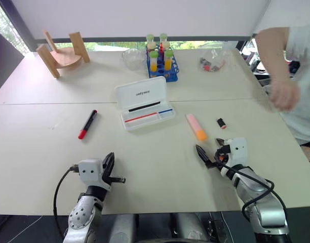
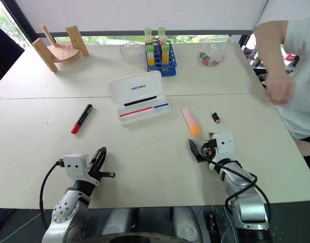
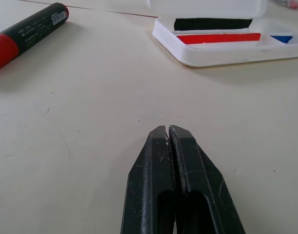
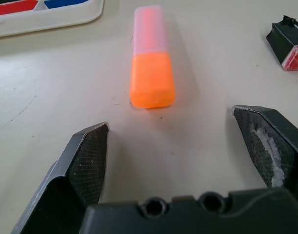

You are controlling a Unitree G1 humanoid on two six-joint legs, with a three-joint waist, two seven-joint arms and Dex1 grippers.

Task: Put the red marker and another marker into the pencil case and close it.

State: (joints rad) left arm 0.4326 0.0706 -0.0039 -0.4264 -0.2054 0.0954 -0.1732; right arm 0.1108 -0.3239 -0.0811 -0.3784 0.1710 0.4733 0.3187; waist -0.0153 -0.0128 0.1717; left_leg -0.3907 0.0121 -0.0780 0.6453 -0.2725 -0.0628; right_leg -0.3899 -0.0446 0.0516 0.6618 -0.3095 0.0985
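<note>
The pencil case (image 1: pixel 142 94) lies open at the table's middle, its lid tilted back, with red and blue stripes in the tray. The red marker (image 1: pixel 87 124) lies to its left, black barrel and red cap toward me. Another marker, a pale pink highlighter with an orange end (image 1: pixel 196 127), lies to the case's right. My left gripper (image 1: pixel 110 161) is shut and empty, low over the table, well short of the red marker (image 3: pixel 27 34). My right gripper (image 4: pixel 171 122) stands open just short of the highlighter's (image 4: pixel 150 58) orange end, not touching it.
A tiny black-and-red stub (image 1: pixel 222 123) lies right of the highlighter. At the back stand a wooden stand (image 1: pixel 61 53), a clear bowl (image 1: pixel 132 56), a blue rack of tubes (image 1: pixel 161 63) and a plastic bag (image 1: pixel 211 63). A person's arm (image 1: pixel 281 91) reaches over the right edge.
</note>
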